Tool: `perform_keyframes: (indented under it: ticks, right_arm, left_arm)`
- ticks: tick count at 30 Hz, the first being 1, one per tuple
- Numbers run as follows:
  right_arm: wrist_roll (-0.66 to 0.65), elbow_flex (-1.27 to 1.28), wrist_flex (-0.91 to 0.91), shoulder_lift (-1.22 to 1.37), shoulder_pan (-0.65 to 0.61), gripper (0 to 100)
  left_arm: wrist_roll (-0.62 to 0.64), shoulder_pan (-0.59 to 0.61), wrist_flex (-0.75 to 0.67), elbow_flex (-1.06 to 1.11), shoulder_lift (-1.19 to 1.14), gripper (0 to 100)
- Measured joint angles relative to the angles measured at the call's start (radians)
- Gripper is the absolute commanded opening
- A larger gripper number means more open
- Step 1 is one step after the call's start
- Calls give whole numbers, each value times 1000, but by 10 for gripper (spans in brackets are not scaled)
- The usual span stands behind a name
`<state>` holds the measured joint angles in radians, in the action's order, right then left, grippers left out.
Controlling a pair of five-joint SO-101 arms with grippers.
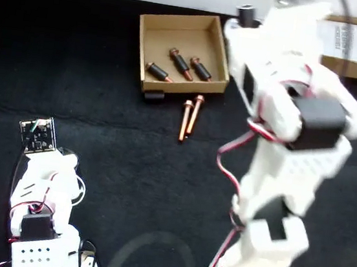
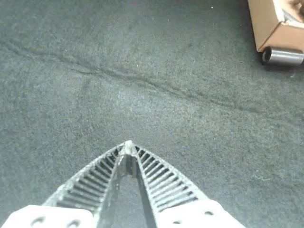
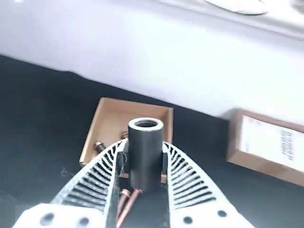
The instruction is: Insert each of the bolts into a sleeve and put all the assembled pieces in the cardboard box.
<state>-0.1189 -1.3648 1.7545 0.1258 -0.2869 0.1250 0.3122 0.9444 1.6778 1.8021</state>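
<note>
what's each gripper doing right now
left gripper: shut, holding nothing
right gripper: shut on a sleeve, held upright

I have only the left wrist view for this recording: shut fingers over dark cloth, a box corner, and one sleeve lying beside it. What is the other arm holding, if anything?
Observer: The right gripper is shut on a sleeve, held upright with its open end up.
Operator: How many finished pieces are in the box?
Observer: Three assembled pieces lie inside the cardboard box.
Operator: Any loose bolts?
Observer: Two bare bolts lie side by side on the black cloth, just outside the box's near wall.
</note>
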Motion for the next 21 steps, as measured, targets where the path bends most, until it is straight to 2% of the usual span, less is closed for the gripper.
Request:
perform_keyframes:
  ticks: [13, 18, 21]
  right_arm:
    - [0, 779, 0, -815, 172, 7]
    - [-15, 1049, 0, -1106, 201, 7]
    - [-57, 1177, 0, -1240, 221, 7]
  left_arm:
    - [0, 0, 87, -14, 0, 16]
    - [0, -5, 153, -150, 0, 16]
    - [-34, -52, 221, -261, 0, 16]
